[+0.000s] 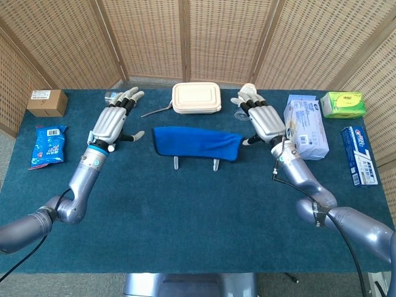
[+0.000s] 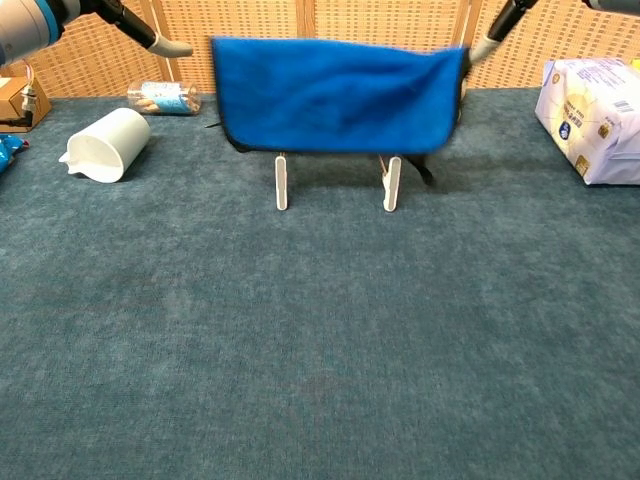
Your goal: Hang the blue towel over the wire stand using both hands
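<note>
The blue towel (image 1: 197, 142) is draped over the wire stand (image 2: 282, 182), sitting mid-table toward the back edge, in front of the cream lunch box (image 1: 196, 98). In the chest view the towel is motion-blurred, so it is likely settling. Only the stand's two white feet show below the hem.

Left hand (image 1: 111, 123): clear of the towel, out toward the left edge, fingers extended and spread, holding nothing. In the chest view one fingertip (image 2: 172, 46) sits apart from the towel's left edge with a visible gap.

Right hand (image 1: 263, 122): fingers mostly extended, thumb tip right at the towel's right edge. The chest view shows a dark finger (image 2: 490, 34) meeting the top right corner. Cannot tell if it is pinching or only touching.

Step in hand, as I judge it: let go and back off without dragging the cloth.
- Right side should open fully before moving, otherwise the corner may get pulled and the towel slide off the bar.
- Draw both hands outward toward the side edges, not upward through the cloth.
- Check that the drape is even: in the head view the towel looks roughly centred over the feet, with the right end a bit bunched.
- Watch the white cup (image 2: 108, 144) lying on its side near the left edge, and the tissue pack (image 1: 306, 127) close beside the right arm, when pulling away.
</note>
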